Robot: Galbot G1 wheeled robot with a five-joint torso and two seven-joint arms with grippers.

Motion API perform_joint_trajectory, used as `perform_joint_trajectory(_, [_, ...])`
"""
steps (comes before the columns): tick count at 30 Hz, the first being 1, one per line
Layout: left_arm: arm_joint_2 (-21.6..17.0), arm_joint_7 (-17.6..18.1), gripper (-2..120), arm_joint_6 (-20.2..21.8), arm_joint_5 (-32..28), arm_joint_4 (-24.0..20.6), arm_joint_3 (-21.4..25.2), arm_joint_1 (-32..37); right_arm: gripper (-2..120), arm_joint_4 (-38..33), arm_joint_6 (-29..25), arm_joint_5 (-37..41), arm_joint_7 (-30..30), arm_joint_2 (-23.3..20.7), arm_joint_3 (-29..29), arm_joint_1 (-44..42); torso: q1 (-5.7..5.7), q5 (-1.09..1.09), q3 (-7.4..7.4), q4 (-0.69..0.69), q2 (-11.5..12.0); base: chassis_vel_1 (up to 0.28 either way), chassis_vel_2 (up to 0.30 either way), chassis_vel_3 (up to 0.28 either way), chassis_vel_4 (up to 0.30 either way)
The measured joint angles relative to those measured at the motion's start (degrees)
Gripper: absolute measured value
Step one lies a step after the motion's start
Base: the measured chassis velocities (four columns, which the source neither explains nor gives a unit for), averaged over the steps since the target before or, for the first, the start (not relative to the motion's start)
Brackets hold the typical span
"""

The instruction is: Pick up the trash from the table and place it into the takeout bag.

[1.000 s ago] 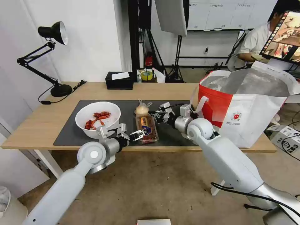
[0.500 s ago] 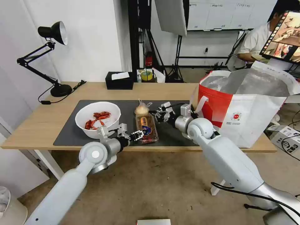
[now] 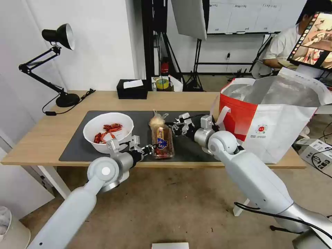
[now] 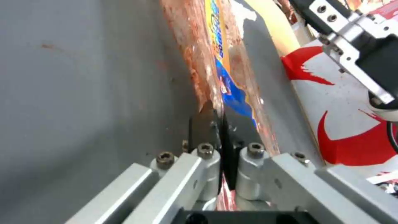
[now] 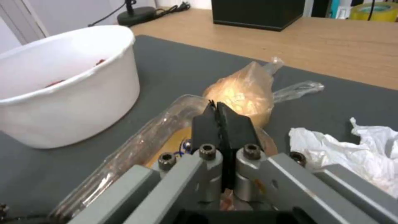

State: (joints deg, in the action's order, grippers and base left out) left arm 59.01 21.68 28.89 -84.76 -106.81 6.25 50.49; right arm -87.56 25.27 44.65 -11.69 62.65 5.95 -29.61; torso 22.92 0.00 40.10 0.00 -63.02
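Head view: the left gripper (image 3: 151, 149), spread a second ago, now pinches the near edge of the clamshell box (image 3: 162, 141), turning it slightly on the mat (image 3: 77, 143). Right gripper (image 3: 177, 127) stays pressed together at the box's far end.

The right gripper (image 5: 216, 116) has its black jaws pressed together over the rim of a clear plastic box (image 5: 136, 146) lying on a dark grey mat (image 5: 174, 65). Just beyond the jaws sits a small knotted bag (image 5: 242, 93) of beige stuff. Off to one side of the jaws stands a white bowl (image 5: 66, 84); on the other side lies a crumpled white tissue (image 5: 356, 152). The wooden table (image 5: 298, 46) lies beyond the mat.
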Motion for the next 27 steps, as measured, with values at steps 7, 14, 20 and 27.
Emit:
perform_joint_trajectory(7, [-0.1, 0.3, 0, -0.7, 0.1, -1.0, 0.5, 0.5, 0, -1.4, -2.1, 1.1, 0.7, -0.6, -1.5, -1.6, 0.00, 0.00, 0.00, 0.00, 0.0, 0.000, 0.000, 0.000, 0.000])
perform_joint_trajectory(14, [-0.7, 0.5, 0, -1.1, -0.5, -2.7, 1.8, 1.2, 0, -5.4, -4.7, 1.9, 2.2, -2.2, -5.0, -6.1, 0.00, 0.00, 0.00, 0.00, 0.0, 0.000, 0.000, 0.000, 0.000])
perform_joint_trajectory(20, [-2.2, 0.8, 0, -1.6, -1.7, -4.8, 3.7, 1.9, 0, -11.5, -7.3, 2.5, 5.2, -3.6, -9.5, -13.6, 0.00, 0.01, 0.00, 0.00, 0.0, 0.000, 0.000, 0.000, 0.000])
perform_joint_trajectory(27, [-4.4, 1.6, 0, -2.1, -4.2, -7.1, 6.2, 2.1, 0, -18.4, -7.6, 2.5, 6.5, -4.7, -14.5, -21.2, 0.00, 0.00, 0.00, 0.00, 0.0, 0.000, 0.000, 0.000, 0.000])
